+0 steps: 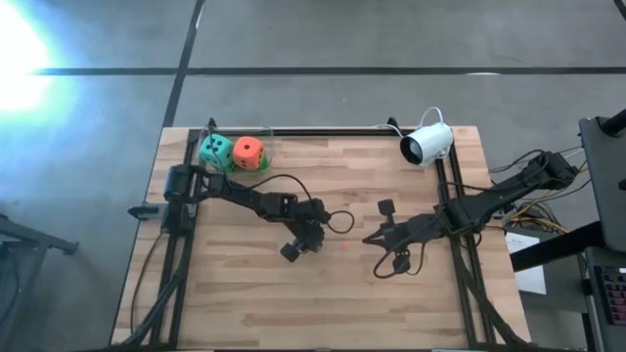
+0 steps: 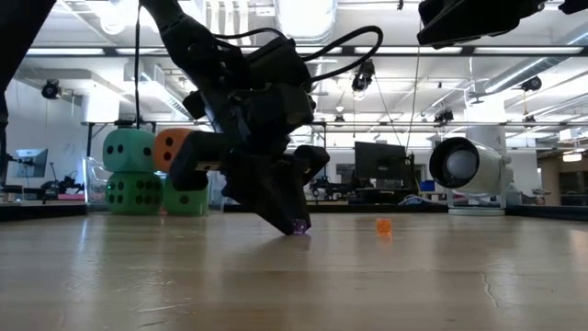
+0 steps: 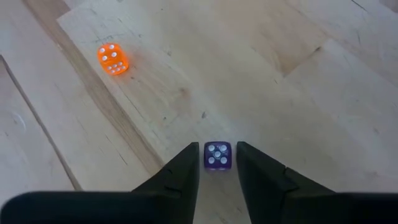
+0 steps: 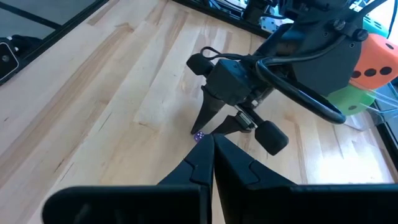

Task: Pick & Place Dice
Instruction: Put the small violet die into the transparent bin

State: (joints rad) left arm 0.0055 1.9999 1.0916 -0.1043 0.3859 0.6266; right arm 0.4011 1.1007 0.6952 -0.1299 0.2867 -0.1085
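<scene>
Purple die (image 3: 217, 155): on the table (image 3: 298, 93), I see it directly between my left end effector (image 3: 217, 163) fingertips, narrowly spread, not pinching.
Orange die (image 3: 113, 58): well apart, ahead and aside.
Right end effector (image 4: 212, 144): pressed together, empty, farther off.
Nearer arm: left.

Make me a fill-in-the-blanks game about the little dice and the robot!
1. The little die between the fingers of the left end effector is ___.
2. The other little die, lying alone on the table, is ___.
3. The camera standing near the table's edge is ___.
Missing words: purple, orange, white.
</scene>
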